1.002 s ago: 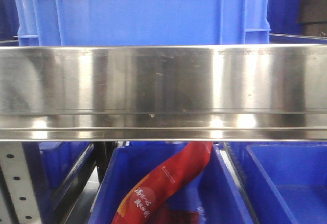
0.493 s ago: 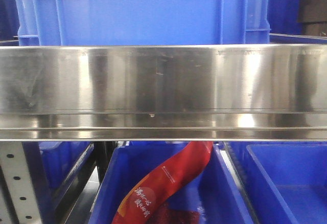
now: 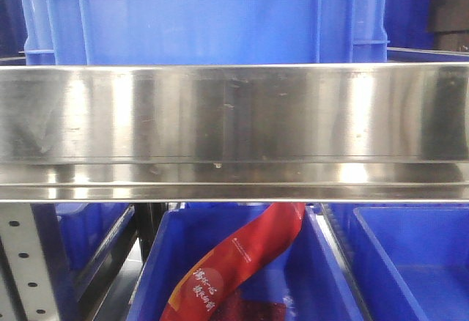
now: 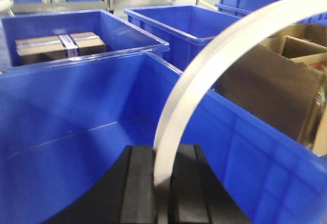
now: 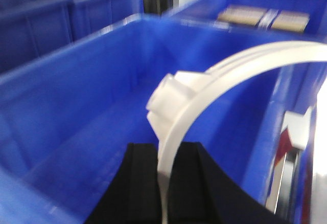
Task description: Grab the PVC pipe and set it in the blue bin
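Observation:
A white curved PVC pipe (image 4: 204, 65) arcs up and to the right from between my left gripper's (image 4: 162, 183) black jaws, which are shut on its end. It hangs above the inside of a large blue bin (image 4: 76, 111). In the right wrist view, my right gripper (image 5: 163, 178) is shut on a white curved pipe (image 5: 225, 75) that carries a chunky white fitting (image 5: 171, 93). It hangs over the hollow of a blue bin (image 5: 76, 106). Neither gripper nor the pipe shows in the front view.
Brown cardboard boxes (image 4: 271, 86) stand right of the bin. Behind it are a bin with a taped carton (image 4: 59, 45) and another blue bin (image 4: 179, 19). A steel shelf rail (image 3: 234, 130) fills the front view, a blue crate (image 3: 205, 13) above, a red bag (image 3: 242, 262) below.
Only the light reflections on the steel rail have shifted; bins and red bag stay in place.

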Robot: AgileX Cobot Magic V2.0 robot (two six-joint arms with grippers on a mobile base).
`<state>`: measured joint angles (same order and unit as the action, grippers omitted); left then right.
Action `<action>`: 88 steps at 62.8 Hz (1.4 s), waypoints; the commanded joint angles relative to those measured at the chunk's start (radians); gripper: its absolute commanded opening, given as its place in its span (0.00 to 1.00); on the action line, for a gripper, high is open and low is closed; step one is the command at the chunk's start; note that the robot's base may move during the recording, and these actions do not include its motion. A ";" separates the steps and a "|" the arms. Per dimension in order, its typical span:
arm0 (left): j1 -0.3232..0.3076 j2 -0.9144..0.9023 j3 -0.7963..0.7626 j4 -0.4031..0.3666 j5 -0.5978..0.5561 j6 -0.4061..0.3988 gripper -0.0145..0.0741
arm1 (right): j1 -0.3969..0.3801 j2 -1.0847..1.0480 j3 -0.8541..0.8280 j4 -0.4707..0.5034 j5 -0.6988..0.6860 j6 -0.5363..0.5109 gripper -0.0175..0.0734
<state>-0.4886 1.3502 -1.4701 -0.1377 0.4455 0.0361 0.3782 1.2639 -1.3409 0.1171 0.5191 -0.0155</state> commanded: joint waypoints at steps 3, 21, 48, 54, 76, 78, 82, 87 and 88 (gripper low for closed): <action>-0.006 0.090 -0.058 -0.009 -0.005 -0.017 0.04 | 0.004 0.089 -0.077 0.004 0.060 -0.008 0.01; -0.006 0.166 -0.065 -0.009 -0.008 -0.017 0.20 | 0.004 0.145 -0.101 0.005 0.063 -0.008 0.16; -0.006 0.157 -0.065 -0.009 -0.007 -0.017 0.61 | 0.004 0.140 -0.101 0.005 0.058 -0.008 0.66; -0.006 0.128 -0.067 -0.009 -0.007 -0.017 0.55 | 0.004 0.116 -0.101 0.005 0.073 -0.008 0.65; -0.006 0.037 -0.067 -0.003 -0.007 -0.017 0.04 | 0.004 0.033 -0.101 -0.019 0.057 -0.008 0.01; -0.006 0.039 -0.067 -0.003 -0.007 -0.017 0.04 | 0.002 0.036 -0.101 -0.019 0.054 -0.008 0.01; -0.006 0.039 -0.067 -0.003 -0.007 -0.017 0.04 | 0.002 0.041 -0.101 -0.019 0.049 -0.008 0.01; -0.006 0.029 -0.067 -0.016 0.007 -0.017 0.04 | 0.002 0.031 -0.102 -0.019 0.047 -0.008 0.01; -0.006 0.024 -0.067 -0.020 0.015 -0.017 0.04 | 0.002 0.026 -0.104 -0.019 0.047 -0.008 0.01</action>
<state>-0.4886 1.3958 -1.5333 -0.1383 0.4497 0.0256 0.3803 1.3040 -1.4346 0.1098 0.5937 -0.0174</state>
